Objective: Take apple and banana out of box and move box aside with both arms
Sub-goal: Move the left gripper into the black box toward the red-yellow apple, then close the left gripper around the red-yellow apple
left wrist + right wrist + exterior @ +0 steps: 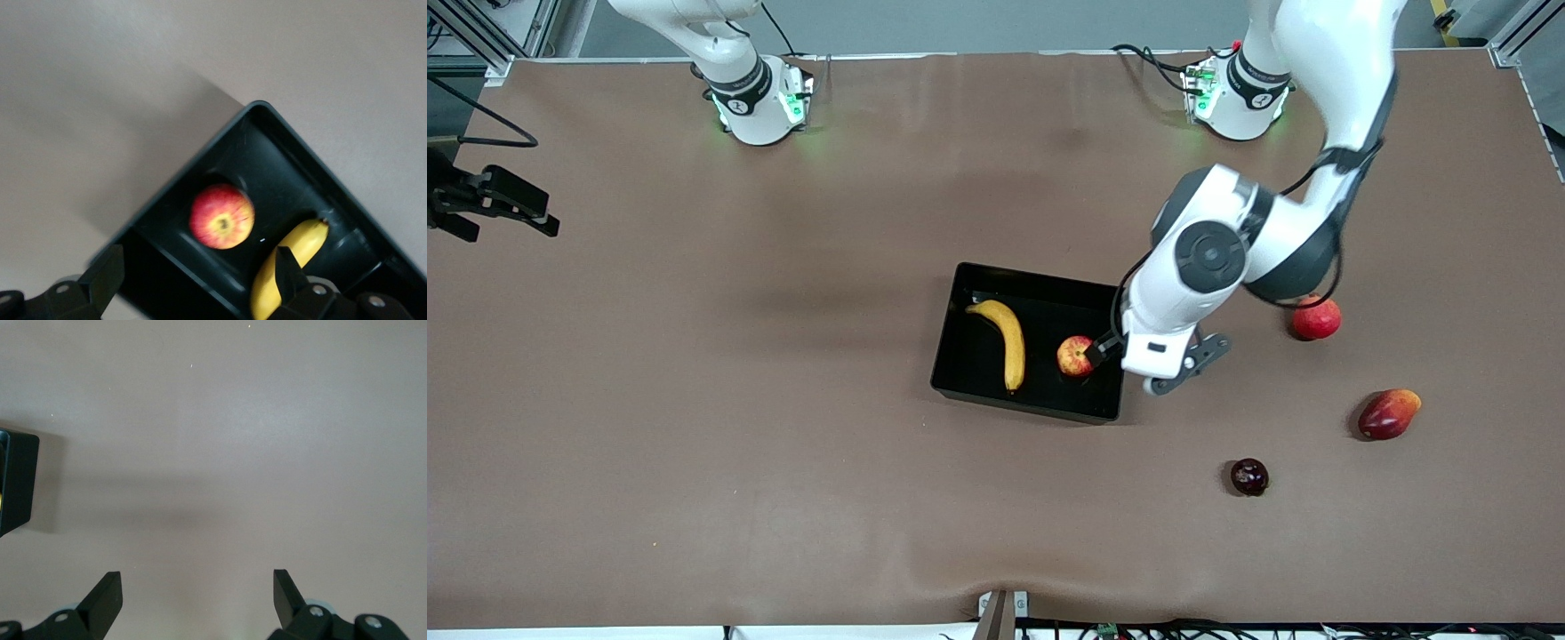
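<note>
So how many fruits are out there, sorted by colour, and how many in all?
Yellow: 1, the banana
Red-and-yellow: 1, the apple
Plain red: 1, the pomegranate
Red-orange: 1, the mango
Dark purple: 1, the small fruit
Total: 5

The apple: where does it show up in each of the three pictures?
Front view: the apple lies in the box, at the end toward the left arm, beside the banana.
Left wrist view: apple mid-picture, in the box.
Right wrist view: not in it; only a box corner shows.
Shared landmark: the box.
</note>
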